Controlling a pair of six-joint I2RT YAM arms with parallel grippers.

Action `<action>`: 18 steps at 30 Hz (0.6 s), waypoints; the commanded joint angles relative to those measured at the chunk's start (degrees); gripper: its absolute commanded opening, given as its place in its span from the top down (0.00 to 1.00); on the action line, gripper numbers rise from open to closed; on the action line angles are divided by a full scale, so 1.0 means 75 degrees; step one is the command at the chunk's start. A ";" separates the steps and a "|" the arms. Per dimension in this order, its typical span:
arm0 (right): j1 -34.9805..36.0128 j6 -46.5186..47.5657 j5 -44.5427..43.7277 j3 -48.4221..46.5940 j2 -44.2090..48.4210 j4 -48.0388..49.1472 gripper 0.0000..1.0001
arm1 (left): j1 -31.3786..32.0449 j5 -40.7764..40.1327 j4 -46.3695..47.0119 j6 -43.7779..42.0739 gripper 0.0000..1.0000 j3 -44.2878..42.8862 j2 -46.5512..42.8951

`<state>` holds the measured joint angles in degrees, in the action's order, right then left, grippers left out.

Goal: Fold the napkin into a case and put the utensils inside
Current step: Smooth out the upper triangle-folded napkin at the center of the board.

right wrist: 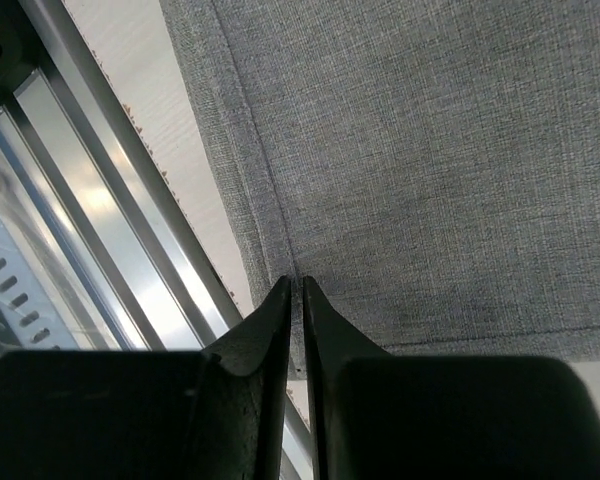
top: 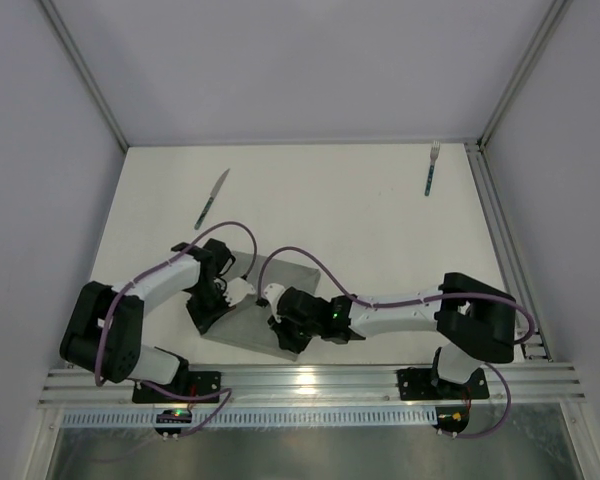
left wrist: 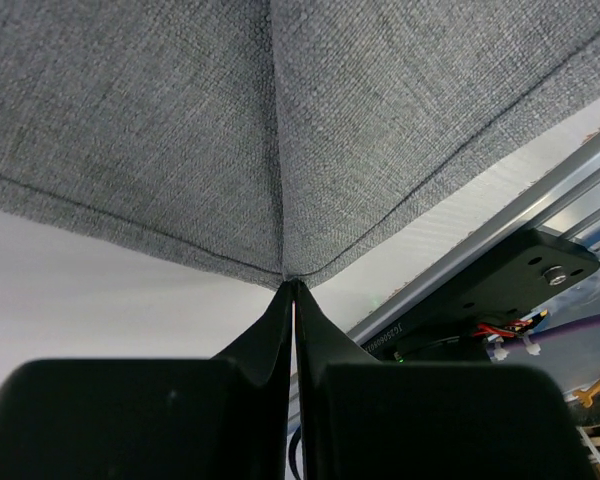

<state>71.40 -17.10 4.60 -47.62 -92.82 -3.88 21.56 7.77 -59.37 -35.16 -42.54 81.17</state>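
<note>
**Table** [top: 360,220]: white top, bearing everything listed below.

**Napkin** [top: 250,322]: grey woven cloth, hemmed, lying flat at the near edge between the two arms, just ahead of the rail [top: 310,380]. Judged soft, light and limp, apt to sag or slide on the smooth top. Best pinched at a hemmed corner or edge, with the opposite side held down.

**Left gripper** [left wrist: 290,285]: closed tight on a napkin corner, with a crease running out from the tips.

**Right gripper** [right wrist: 292,282]: parted to a narrow slit at the napkin's hem. Whether cloth sits between the tips, unclear.

**Knife** [top: 212,197]: far left, well apart from the napkin. Stiff, slim, probably slippery; grasp across the handle.

**Fork** [top: 432,168]: far right, well apart, tines pointing away. Same handling.
</note>
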 commanded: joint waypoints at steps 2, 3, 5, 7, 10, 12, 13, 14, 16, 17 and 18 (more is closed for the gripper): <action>-0.0132 -0.0613 0.0230 0.0452 -0.0175 0.1020 0.88 | 0.0090 -0.0450 0.0392 -0.0188 1.00 0.0118 0.0135; -0.0156 -0.0765 0.0254 0.0559 -0.0141 0.1149 0.88 | 0.0078 -0.0485 0.0428 -0.0176 0.99 0.0130 0.0077; -0.0203 -0.0802 0.0219 0.0676 0.0104 0.1162 0.87 | 0.0078 -0.0497 0.0475 -0.0082 0.96 0.0130 0.0018; -0.0319 -0.0802 0.0207 0.0607 0.0362 0.1010 0.87 | 0.0090 -0.0474 0.0510 0.0011 0.94 0.0095 -0.0064; -0.0857 -0.0918 0.0300 0.0373 0.0960 0.0752 0.84 | 0.0078 -0.0403 0.0499 0.0164 0.91 -0.0011 -0.0193; -0.1569 -0.1164 0.0335 0.0279 0.1324 0.0577 0.69 | 0.0078 -0.0368 0.0429 0.0258 0.84 -0.0081 -0.0263; -0.1829 -0.1339 0.0359 0.0313 0.1417 0.0541 0.60 | 0.0090 -0.0333 0.0405 0.0316 0.78 -0.0104 -0.0368; -0.2110 -0.1422 0.0301 0.0348 0.1569 0.0332 0.56 | 0.0078 -0.0321 0.0370 0.0328 0.75 -0.0128 -0.0415; -0.2802 -0.1493 0.0149 0.0384 0.1687 0.0178 0.47 | 0.0078 -0.0251 0.0230 0.0387 0.66 -0.0257 -0.0544; -0.3002 -0.1528 0.0055 0.0326 0.1699 0.0085 0.38 | 0.0078 -0.0204 0.0159 0.0410 0.62 -0.0303 -0.0661; -0.3201 -0.1540 0.0043 0.0279 0.1618 -0.0160 0.33 | 0.0078 -0.0169 0.0089 0.0445 0.60 -0.0362 -0.0732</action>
<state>50.59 -26.72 6.61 -43.83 -81.32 -0.97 22.11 5.43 -57.49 -33.06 -42.39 78.56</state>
